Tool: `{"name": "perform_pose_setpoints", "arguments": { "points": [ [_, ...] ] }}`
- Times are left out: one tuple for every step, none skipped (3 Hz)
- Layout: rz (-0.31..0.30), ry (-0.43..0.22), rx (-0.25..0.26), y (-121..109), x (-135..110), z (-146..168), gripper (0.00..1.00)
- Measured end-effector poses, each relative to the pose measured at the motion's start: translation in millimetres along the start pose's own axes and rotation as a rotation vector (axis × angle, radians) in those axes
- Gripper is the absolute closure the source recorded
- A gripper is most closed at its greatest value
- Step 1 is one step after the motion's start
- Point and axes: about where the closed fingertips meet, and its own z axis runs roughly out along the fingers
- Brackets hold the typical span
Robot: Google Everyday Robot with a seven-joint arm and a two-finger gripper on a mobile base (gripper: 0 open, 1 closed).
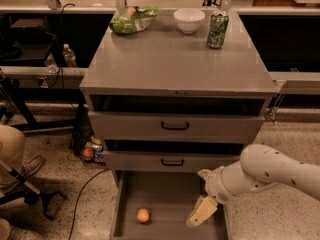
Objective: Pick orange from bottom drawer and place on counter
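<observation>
The orange (143,215) is a small pale-orange fruit lying on the floor of the open bottom drawer (170,194), near its front left. My gripper (202,212) hangs over the right part of that drawer, to the right of the orange and apart from it. My white arm (260,173) reaches in from the right. The counter (175,59) is the wide grey cabinet top above the drawers.
On the counter's far edge stand a green bag (132,19), a white bowl (189,20) and a green can (217,29). Two upper drawers with black handles (175,126) are partly open. Floor clutter (90,151) lies left of the cabinet, and a person's leg (12,154) at far left.
</observation>
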Motion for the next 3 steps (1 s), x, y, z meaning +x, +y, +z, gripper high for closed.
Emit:
{"name": "perform_pose_setpoints", "arguments": {
  "points": [
    [0.005,-0.019,-0.049,1,19,52,0.00],
    [0.023,-0.045,-0.091,1,30,109,0.00],
    [0.060,-0.117,-0.151,-1,38,169,0.00]
  ]
}}
